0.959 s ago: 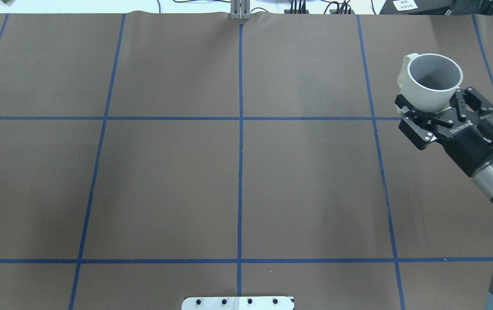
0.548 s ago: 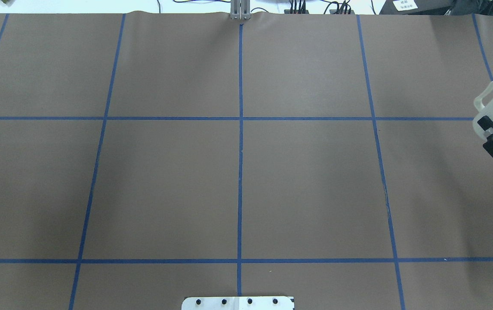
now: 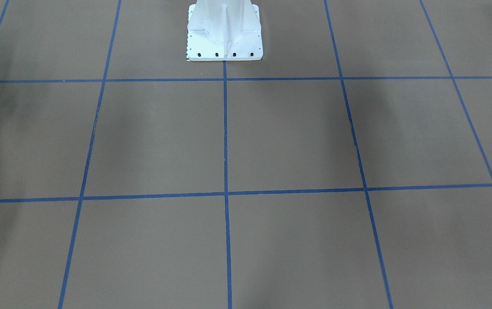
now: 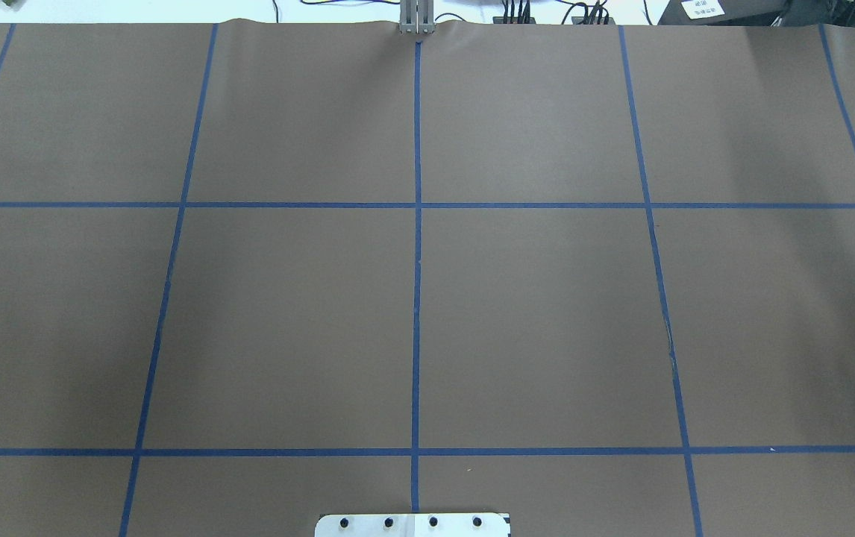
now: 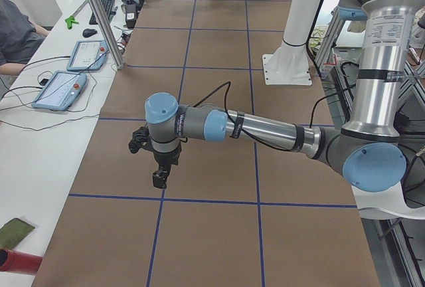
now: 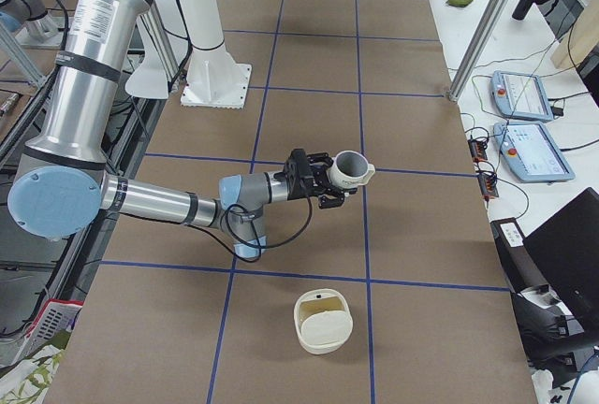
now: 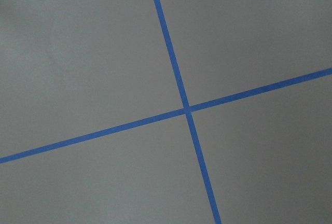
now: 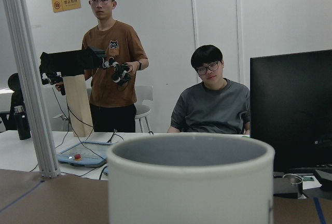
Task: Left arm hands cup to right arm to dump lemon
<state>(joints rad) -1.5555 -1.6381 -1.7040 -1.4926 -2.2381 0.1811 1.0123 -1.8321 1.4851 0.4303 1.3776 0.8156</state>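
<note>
Right gripper (image 6: 326,181) holds the upright cup (image 6: 351,168) clamped, up above the desk; left gripper (image 5: 159,178) points down over the desk (image 5: 219,234), width can't tell.

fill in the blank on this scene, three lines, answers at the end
1. The cup at the right hand is white outside and ___ inside.
2. The brown table is crossed by ___ tape lines.
3. In the right wrist view, ___ people show behind the cup.

Missing words: grey; blue; two
</note>
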